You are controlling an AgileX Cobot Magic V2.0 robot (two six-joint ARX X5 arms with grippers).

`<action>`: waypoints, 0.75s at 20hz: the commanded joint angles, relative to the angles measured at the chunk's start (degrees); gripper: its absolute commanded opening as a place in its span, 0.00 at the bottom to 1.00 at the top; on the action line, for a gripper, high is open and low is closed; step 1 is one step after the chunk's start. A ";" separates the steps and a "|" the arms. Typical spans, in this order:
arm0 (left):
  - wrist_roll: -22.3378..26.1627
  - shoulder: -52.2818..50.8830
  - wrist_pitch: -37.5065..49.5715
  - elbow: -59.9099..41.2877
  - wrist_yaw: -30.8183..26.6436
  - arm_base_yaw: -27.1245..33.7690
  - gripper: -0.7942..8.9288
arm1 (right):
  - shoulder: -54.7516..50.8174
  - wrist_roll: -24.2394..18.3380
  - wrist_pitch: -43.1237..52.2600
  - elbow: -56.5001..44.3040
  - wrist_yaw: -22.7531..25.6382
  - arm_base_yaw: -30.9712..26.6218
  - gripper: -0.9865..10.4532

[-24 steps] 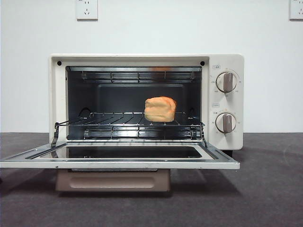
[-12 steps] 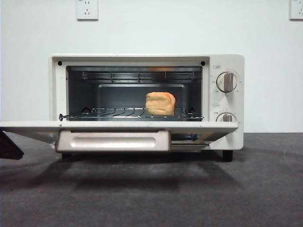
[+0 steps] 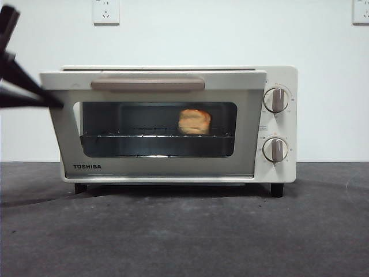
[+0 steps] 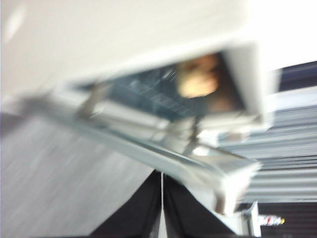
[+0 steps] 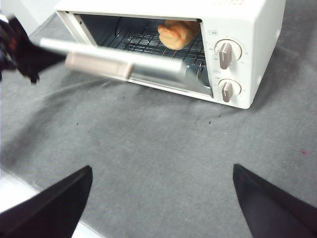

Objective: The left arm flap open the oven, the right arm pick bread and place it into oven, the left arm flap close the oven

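The left gripper (image 3: 55,104), jaws pressed together, reaches level to the tilted oven (image 3: 173,124) door's upper corner; the right gripper (image 5: 161,208) hangs released.

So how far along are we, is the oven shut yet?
Nearly. The bread already sits on the wire rack inside the oven, so the placing looks done. In hand: the left gripper is at the door's upper corner, with the door nearly upright but tilted, a gap showing at its top. Left: pushing it fully shut. The right gripper waits open, away from the oven.
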 commanded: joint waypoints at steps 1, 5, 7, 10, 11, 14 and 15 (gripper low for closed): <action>-4.92 0.09 2.97 2.21 -0.44 -0.09 0.09 | 0.17 0.61 0.59 0.96 0.28 0.63 0.49; -6.93 0.09 5.42 4.24 0.00 -0.09 0.09 | 0.17 0.59 0.59 0.96 0.33 0.63 0.49; -5.79 -0.02 5.38 4.74 1.92 -0.15 0.09 | 0.17 0.57 0.59 0.96 0.94 0.63 0.49; -1.90 -2.71 2.27 4.74 3.43 -1.44 0.09 | 0.17 0.33 0.61 0.96 1.57 0.63 0.49; 0.00 -4.31 0.48 4.74 3.41 -1.84 0.09 | 0.17 0.15 0.66 0.96 1.79 0.63 0.49; 7.17 -9.81 -5.60 4.83 3.41 -2.62 0.09 | 0.17 0.09 1.60 0.96 2.99 0.63 0.49; 9.79 -11.67 -7.63 4.83 3.34 -2.82 0.09 | 0.17 0.09 2.38 0.96 2.99 0.63 0.49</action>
